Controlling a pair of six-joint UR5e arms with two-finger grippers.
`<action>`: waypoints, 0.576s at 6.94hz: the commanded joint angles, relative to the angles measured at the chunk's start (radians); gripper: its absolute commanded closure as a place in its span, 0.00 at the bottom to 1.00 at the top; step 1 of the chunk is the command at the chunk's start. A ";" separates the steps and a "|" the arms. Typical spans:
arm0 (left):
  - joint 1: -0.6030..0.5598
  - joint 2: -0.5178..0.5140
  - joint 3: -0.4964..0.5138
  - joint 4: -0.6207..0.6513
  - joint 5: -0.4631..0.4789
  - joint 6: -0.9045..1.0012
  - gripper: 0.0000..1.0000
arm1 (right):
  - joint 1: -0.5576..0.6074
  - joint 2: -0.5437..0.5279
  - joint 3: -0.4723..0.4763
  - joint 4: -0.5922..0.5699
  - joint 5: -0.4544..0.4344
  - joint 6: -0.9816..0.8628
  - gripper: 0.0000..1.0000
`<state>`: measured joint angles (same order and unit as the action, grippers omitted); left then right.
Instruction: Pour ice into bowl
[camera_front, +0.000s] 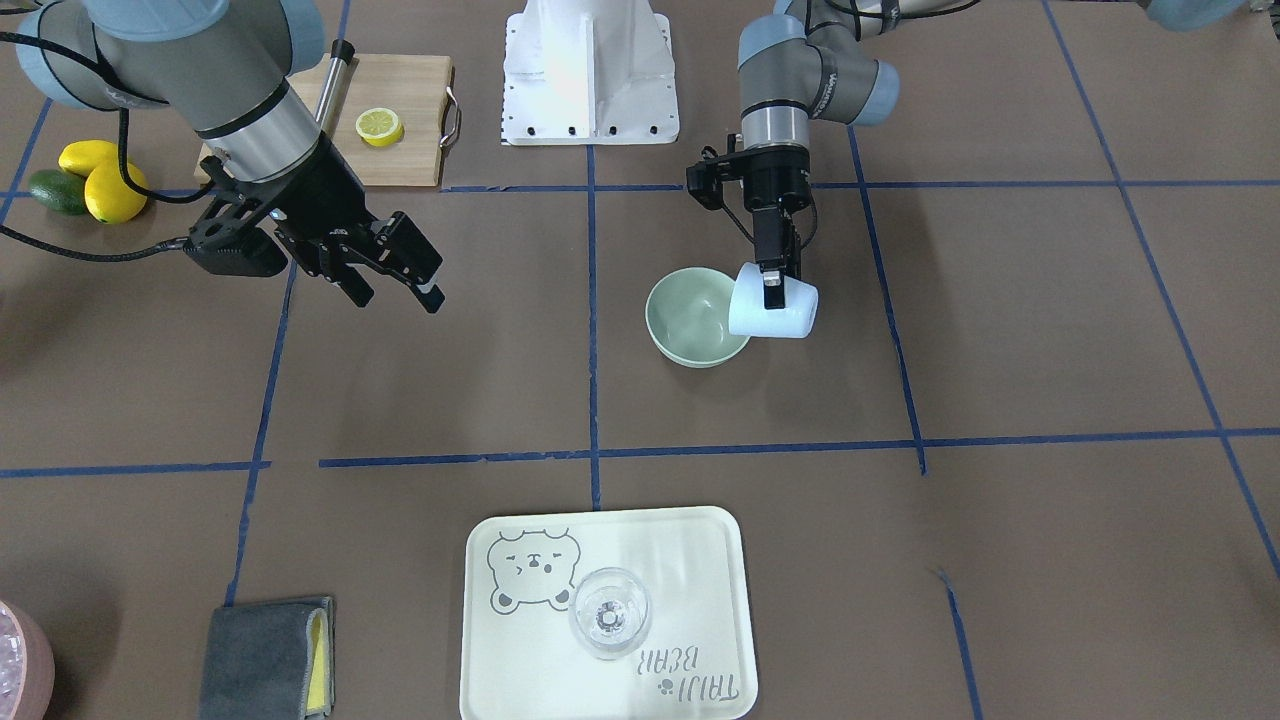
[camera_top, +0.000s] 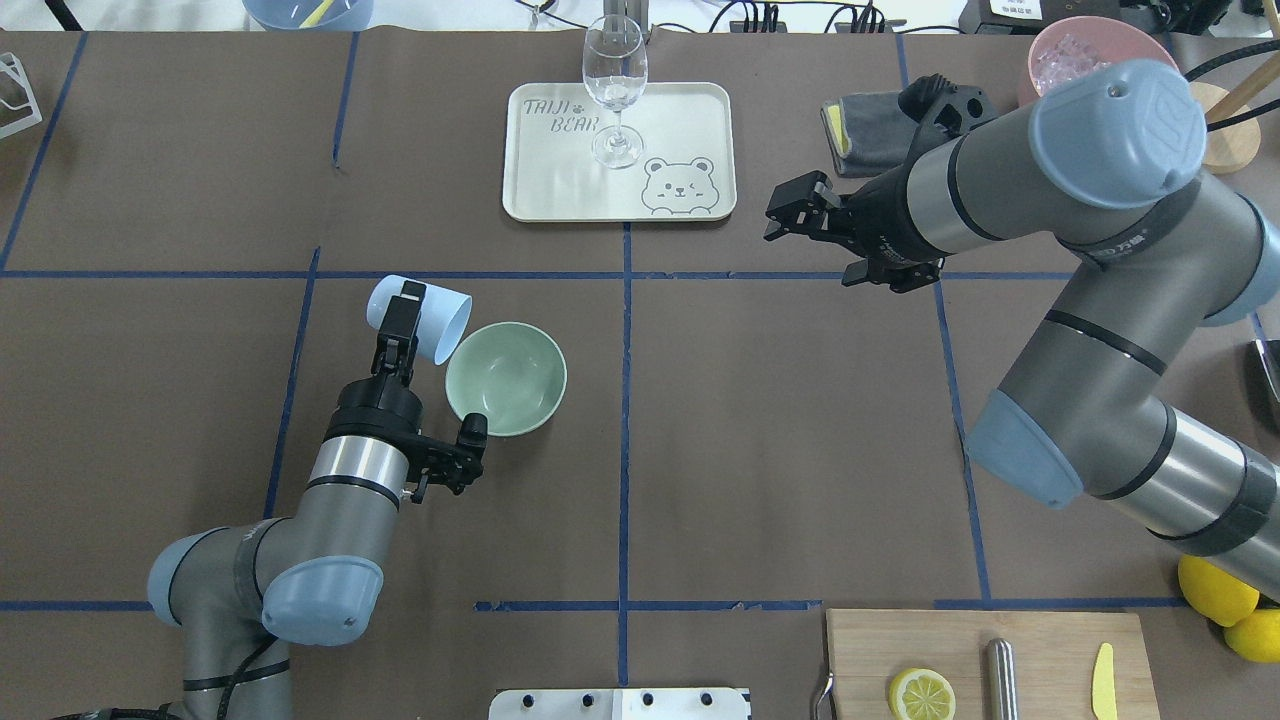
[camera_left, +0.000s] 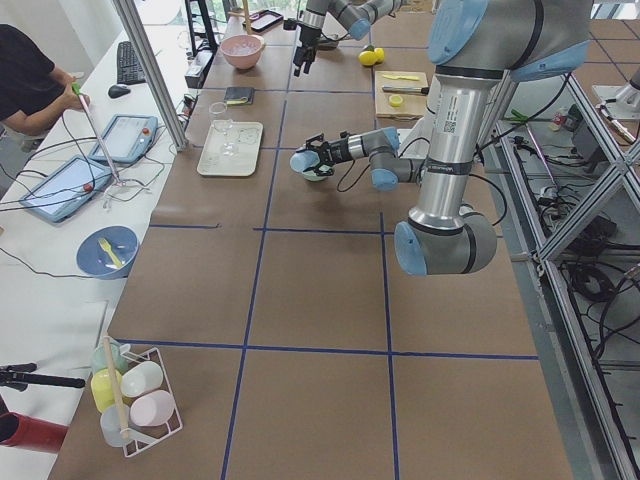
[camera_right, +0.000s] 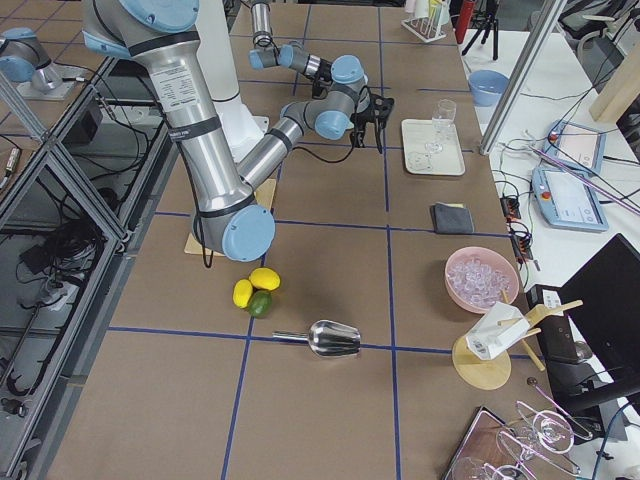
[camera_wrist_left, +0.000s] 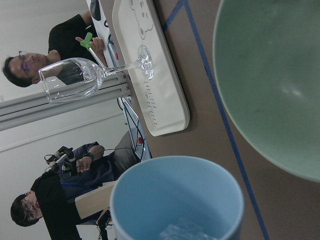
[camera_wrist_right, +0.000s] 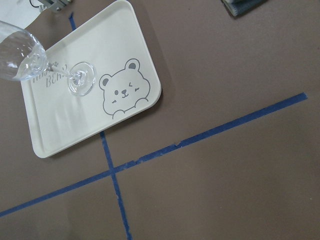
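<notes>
1. Tipped blue cup (camera_wrist_left: 177, 200) shows at the bottom of the left wrist view, its mouth turned toward the bowl (camera_top: 506, 378), likely so the ice (camera_wrist_left: 182, 232) low inside can slide out.
2. Left gripper (camera_top: 404, 314) clamps the cup at the bowl's rim, above the counter (camera_top: 760, 450).
3. Right gripper (camera_top: 790, 212) hangs apart, jaws spread, empty.
4. Cup wall hides most ice; none lies in the bowl yet.

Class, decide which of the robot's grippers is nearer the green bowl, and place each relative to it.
Left. The left gripper, holding the tilted blue cup, is at the rim of the bowl; the right gripper hangs open well off, nearer the tray.
</notes>
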<state>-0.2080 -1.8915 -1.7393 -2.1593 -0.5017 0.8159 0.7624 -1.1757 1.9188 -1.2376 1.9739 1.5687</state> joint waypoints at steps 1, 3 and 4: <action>0.045 -0.021 0.001 0.087 0.050 0.080 1.00 | 0.000 -0.028 0.002 0.001 -0.003 0.005 0.00; 0.061 -0.024 -0.009 0.096 0.058 0.164 1.00 | -0.003 -0.030 -0.015 0.009 -0.003 0.007 0.00; 0.061 -0.024 -0.014 0.096 0.057 0.164 1.00 | -0.003 -0.030 -0.015 0.010 -0.001 0.007 0.00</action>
<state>-0.1503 -1.9152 -1.7461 -2.0658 -0.4460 0.9589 0.7601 -1.2050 1.9074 -1.2305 1.9715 1.5751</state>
